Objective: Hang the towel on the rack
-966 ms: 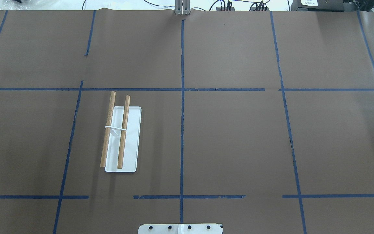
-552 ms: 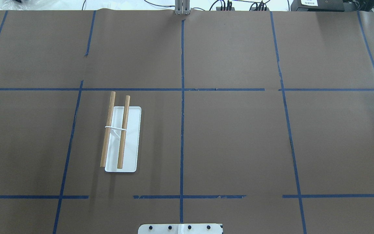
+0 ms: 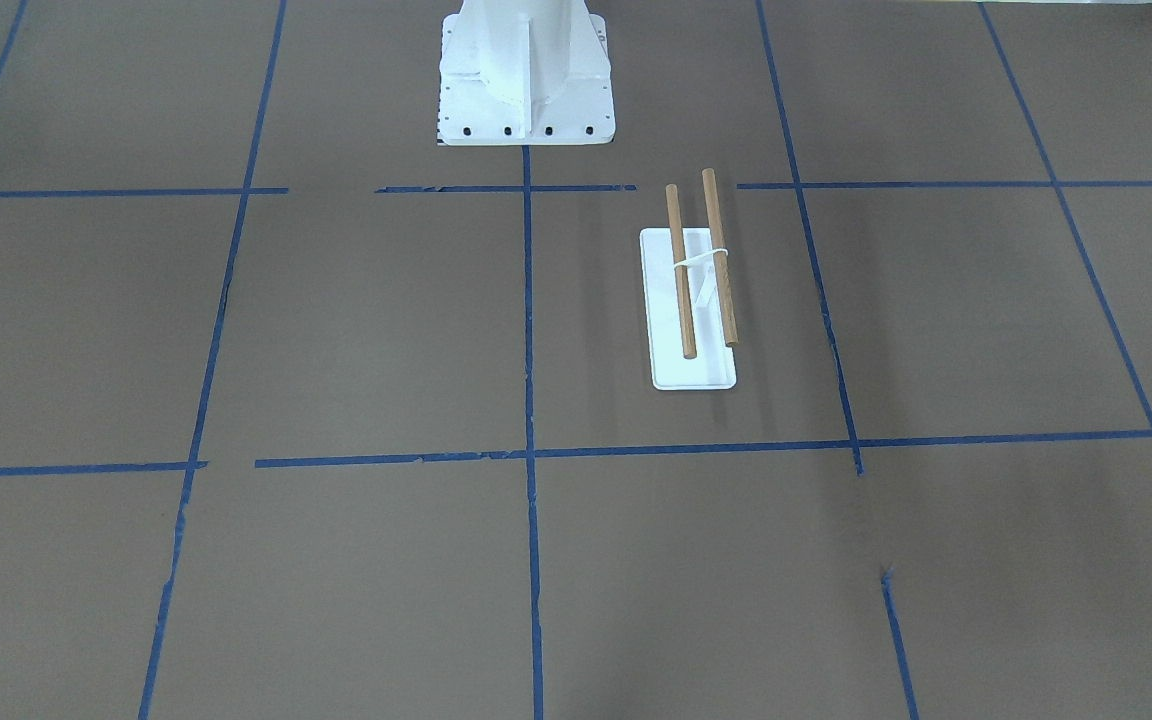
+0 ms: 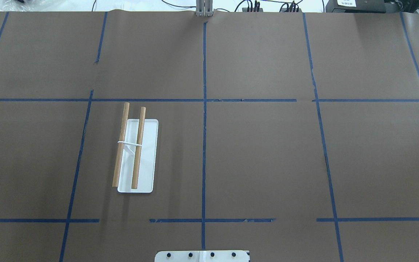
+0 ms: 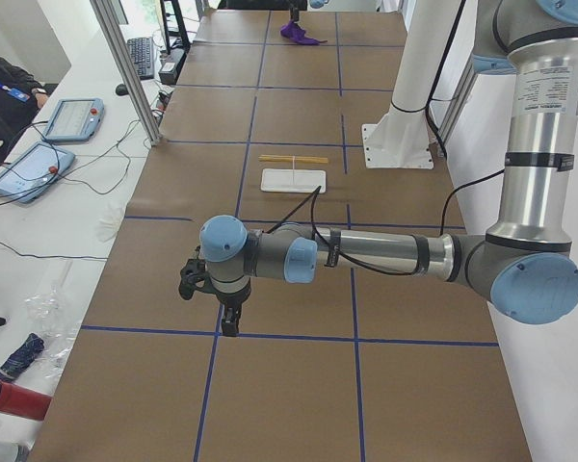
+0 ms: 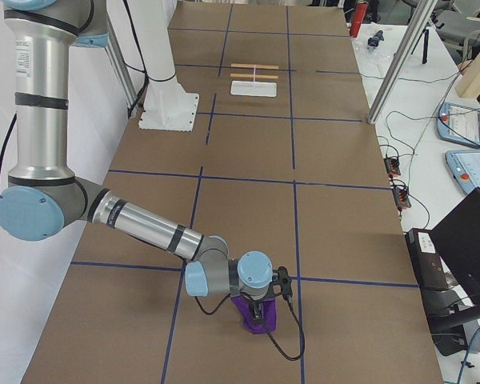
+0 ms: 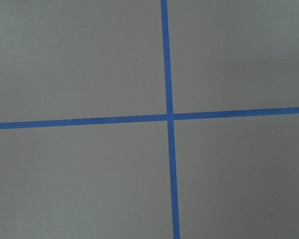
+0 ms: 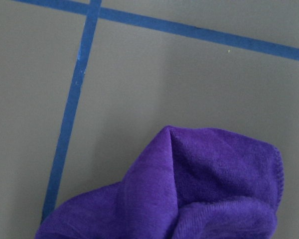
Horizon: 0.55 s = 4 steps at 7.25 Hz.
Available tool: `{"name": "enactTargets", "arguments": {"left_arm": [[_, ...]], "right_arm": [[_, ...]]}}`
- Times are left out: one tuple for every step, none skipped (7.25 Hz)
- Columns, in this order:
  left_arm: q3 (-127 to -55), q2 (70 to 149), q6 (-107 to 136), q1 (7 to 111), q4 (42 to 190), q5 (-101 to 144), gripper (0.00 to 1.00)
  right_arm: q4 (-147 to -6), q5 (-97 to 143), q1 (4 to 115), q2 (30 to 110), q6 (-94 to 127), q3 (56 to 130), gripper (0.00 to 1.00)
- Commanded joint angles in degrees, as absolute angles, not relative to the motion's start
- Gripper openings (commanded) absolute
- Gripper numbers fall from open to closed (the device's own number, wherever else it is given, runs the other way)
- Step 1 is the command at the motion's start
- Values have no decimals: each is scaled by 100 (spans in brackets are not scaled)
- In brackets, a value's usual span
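Whether the right gripper (image 6: 261, 306) is clenched or released cannot be told; it points down right over the crumpled purple towel (image 8: 189, 194), low in the centre of the exterior right view. The left gripper (image 5: 230, 325), its jaws just as unreadable, hangs above a blue tape cross (image 7: 169, 117) on the brown table (image 4: 267, 156). The rack (image 4: 136, 153) stands left of centre in the overhead view, well apart from both
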<state>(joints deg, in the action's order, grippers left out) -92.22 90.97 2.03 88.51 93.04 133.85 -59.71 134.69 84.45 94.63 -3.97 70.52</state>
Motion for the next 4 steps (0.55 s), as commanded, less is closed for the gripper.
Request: {"name": "enactTargets", "arguments": {"left_arm": [[-9263, 9097, 202, 8851, 9308, 13386, 100], [-9298, 9097, 211, 8851, 9308, 13386, 100], [-9360, 9097, 211, 8851, 9308, 13386, 100], [-9386, 9088, 202, 8851, 9308, 13386, 100]], "right_arm": [[-5950, 13334, 8210, 9466, -387, 6935, 100], [-5915, 13255, 8192, 9466, -239, 6926, 52], [-5906, 13167, 8191, 9466, -246, 6926, 1], [-5906, 13166, 8191, 9457, -255, 6917, 0]]}}
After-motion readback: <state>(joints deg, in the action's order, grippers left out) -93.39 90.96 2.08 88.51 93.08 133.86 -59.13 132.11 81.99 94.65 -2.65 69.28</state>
